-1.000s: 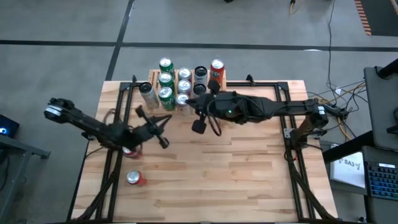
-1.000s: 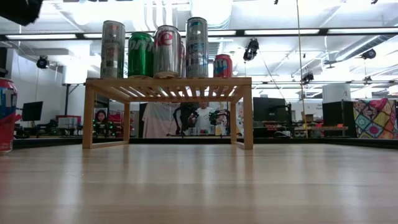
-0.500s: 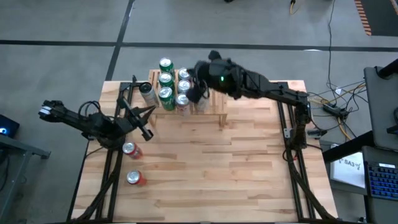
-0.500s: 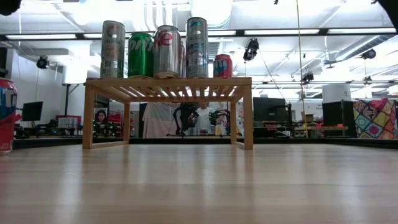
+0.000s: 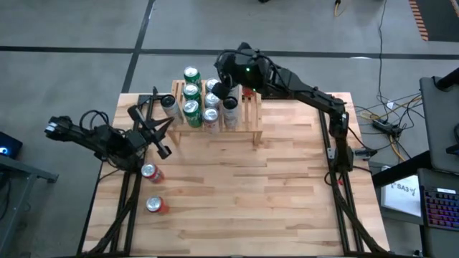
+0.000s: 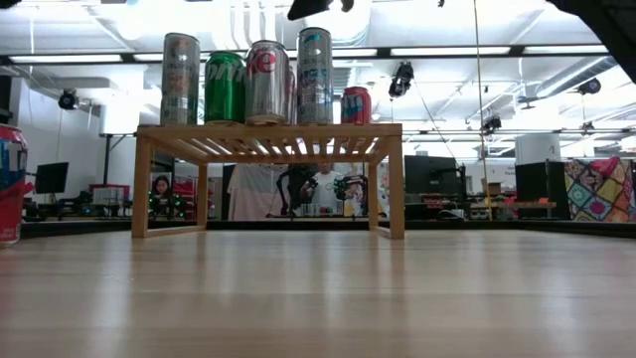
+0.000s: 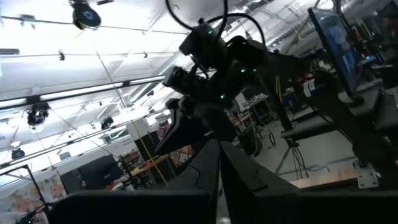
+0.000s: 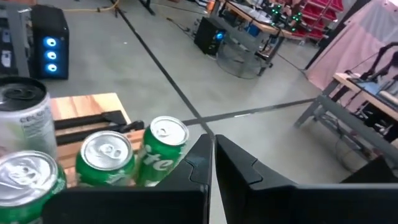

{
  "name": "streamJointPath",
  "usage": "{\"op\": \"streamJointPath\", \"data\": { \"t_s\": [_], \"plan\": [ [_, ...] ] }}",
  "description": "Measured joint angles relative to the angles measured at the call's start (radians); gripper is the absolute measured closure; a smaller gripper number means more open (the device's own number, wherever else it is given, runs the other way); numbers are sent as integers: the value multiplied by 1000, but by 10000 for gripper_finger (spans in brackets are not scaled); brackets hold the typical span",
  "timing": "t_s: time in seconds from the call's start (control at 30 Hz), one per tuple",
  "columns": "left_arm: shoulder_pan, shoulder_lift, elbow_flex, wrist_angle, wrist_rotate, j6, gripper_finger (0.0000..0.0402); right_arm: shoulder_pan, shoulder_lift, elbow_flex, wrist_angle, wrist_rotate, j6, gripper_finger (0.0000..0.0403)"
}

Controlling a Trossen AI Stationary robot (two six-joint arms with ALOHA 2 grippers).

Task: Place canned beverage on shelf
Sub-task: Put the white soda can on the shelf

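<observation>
Right gripper hanging over shelf cans, jaws closed, gripping nothing. Left gripper idling over bench edge, jaws closed, empty.

The low light-wood shelf with a slatted top and short side legs stands at the far edge of the plank table, carrying a cluster of upright cans toward its left end: a tall silver can, a green can, a silver can with red lettering, a tall silver-and-blue can and a red can farther back. Two more red-and-silver cans stand on the tabletop near its left edge, well apart from the shelf.
</observation>
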State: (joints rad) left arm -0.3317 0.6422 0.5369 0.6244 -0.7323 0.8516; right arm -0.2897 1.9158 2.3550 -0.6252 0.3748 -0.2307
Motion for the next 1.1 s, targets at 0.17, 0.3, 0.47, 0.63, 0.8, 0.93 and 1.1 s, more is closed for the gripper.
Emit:
{"op": "streamJointPath", "data": {
  "t_s": [0.17,0.3,0.47,0.63,0.8,0.93,1.1],
  "plan": [
    [18,65,136,-177,3,-10,401,-6,-23,0,-32,0,-54,394],
    [67,111,242,-337,29,-37,401,-6,-41,0,-85,0,-117,394],
    [135,153,379,-580,46,-110,401,-6,-80,0,-171,1,-151,394],
    [202,228,530,-872,229,-250,401,-6,-129,1,-245,0,-159,394],
    [224,336,645,-1103,333,-336,401,-5,-164,1,-297,-11,-137,394],
    [224,423,715,-1240,334,-412,401,-5,-182,1,-337,-11,-117,394],
    [224,505,767,-1339,388,-506,401,-5,-183,1,-372,-11,-116,394]
  ]
}}
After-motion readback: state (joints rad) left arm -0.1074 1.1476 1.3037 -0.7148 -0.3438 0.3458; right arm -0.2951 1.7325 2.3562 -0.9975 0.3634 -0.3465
